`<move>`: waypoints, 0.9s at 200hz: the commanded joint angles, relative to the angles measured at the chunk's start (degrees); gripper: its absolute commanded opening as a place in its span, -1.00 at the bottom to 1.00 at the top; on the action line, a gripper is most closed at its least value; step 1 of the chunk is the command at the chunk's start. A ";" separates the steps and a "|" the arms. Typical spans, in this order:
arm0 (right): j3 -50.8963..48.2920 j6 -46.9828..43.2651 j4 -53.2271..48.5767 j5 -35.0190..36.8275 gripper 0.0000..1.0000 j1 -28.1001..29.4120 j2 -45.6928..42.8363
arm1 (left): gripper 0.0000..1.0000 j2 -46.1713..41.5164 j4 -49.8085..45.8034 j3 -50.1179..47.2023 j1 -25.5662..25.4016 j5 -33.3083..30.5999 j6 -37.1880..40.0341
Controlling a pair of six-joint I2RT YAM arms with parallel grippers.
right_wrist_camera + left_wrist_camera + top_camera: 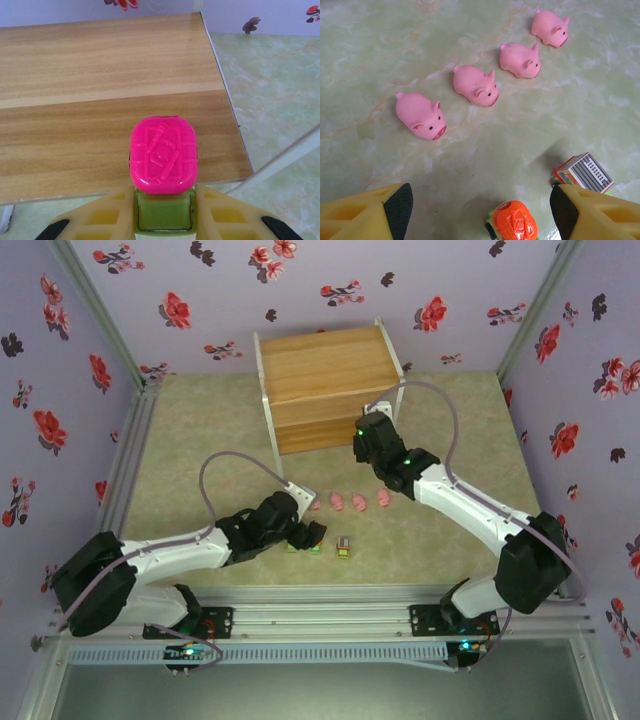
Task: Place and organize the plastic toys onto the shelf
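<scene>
Jaws of right gripper (164, 220) clamped on the green base of the magenta-topped block (163, 155), held at the near edge of the shelf (100, 125). Carry forward over the board, set down flat and well inside the edge, only then let go. Leave room alongside for the rest. Left gripper (482, 207) spread apart over the orange-topped block (515, 230), grey-topped block (583, 172) beside, four pigs (475, 86) in a row beyond

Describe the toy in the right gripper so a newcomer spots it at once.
Start at the wooden shelf at the far side of the table; the right gripper hovers over its front right corner. Between its yellow fingers sits a block with a green base. Its magenta top sets it apart; the blocks by the left gripper are orange and grey.
</scene>
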 commanded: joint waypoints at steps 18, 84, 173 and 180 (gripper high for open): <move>-0.70 -1.29 3.52 -1.78 -0.47 -1.42 2.01 | 0.54 1.25 -0.63 1.87 -0.47 1.35 1.02; 0.15 -2.13 4.84 -2.16 -0.47 -2.64 4.27 | 0.54 1.80 -0.10 1.95 -0.47 2.32 0.59; 2.34 -3.21 4.25 -2.59 -0.46 -4.04 7.08 | 0.54 2.16 0.13 2.06 -0.47 2.87 0.41; 2.66 -3.39 4.09 -2.60 -0.45 -4.13 7.34 | 0.54 2.29 0.16 2.01 -0.47 2.94 0.40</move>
